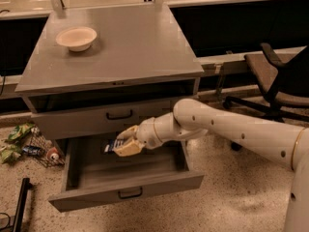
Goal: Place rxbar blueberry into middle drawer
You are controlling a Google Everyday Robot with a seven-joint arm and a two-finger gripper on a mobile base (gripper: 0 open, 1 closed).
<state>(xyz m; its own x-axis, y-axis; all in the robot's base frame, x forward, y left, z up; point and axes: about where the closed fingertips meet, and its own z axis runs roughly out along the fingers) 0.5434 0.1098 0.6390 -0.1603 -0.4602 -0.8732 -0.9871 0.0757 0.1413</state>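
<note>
Claw (pixel 121 147) with rxbar blueberry (pixel 111 146) over middle drawer (pixel 126 191)

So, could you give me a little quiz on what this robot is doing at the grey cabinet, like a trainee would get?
1. True or false: the wide grey middle drawer with the small black handle is pulled open.
2. Where is the round cream bowl? A) on the grey cabinet top B) inside the drawer C) on the floor
3. What does the tan two-finger gripper, hovering over the open drawer, hold?
Key: 1 true; 2 A; 3 a small flat dark blue snack bar.
</note>
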